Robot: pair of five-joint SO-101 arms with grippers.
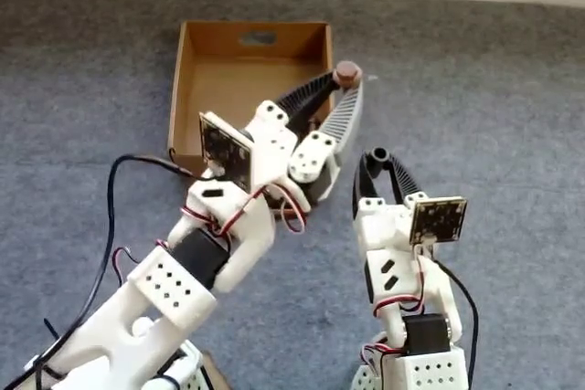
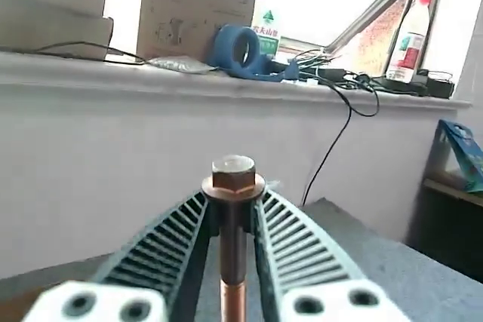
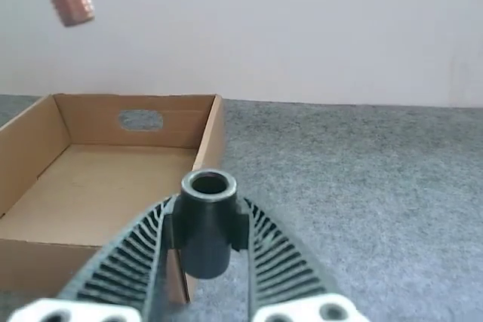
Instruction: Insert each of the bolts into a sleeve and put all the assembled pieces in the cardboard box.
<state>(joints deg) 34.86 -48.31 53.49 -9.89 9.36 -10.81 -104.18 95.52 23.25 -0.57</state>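
Copper bolt [image 2: 233, 180] looks hard and slippery, so my left pincer [image 2: 233, 207] clamps under its head; my right pincer [image 3: 205, 206] clamps the stiff sleeve [image 3: 205, 245].

We note a grey, carpet-like tabletop [image 1: 512, 89] with a pale wall [image 3: 302, 28] behind it. On the window ledge [image 2: 113, 73] we see a blue ring [image 2: 240, 49], tangled black cables [image 2: 339, 81] and a bottle [image 2: 409, 43].

copper bolt [image 2: 232, 224] head-up, held | black sleeve [image 3: 205, 220] upright, held | cardboard box [image 1: 247, 79] open
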